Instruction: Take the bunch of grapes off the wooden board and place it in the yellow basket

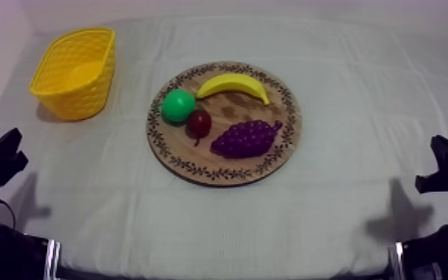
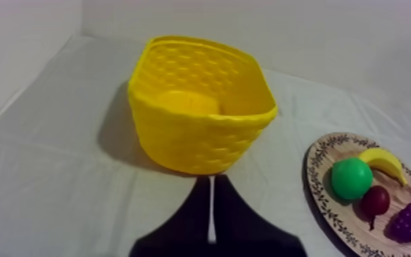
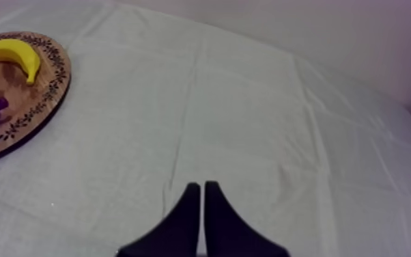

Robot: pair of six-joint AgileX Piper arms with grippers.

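Grapes await collection: the bunch of grapes [image 1: 246, 138] is seen lying on the wooden board [image 1: 227, 177], ahead and to the right of the left gripper [image 2: 211, 181], whose fingers are pressed together on nothing. The yellow basket [image 2: 194, 137] is set straight ahead of that gripper, mouth up, apparently so that fruit can be lowered in from above. The right gripper [image 3: 202, 186], likewise closed and empty, is held low over bare cloth [image 3: 249, 123], the board well off to its left. A small red fruit [image 1: 199, 122] is placed just beside the grapes, a banana [image 1: 233, 85] beyond. The pick-up is judged not yet begun.
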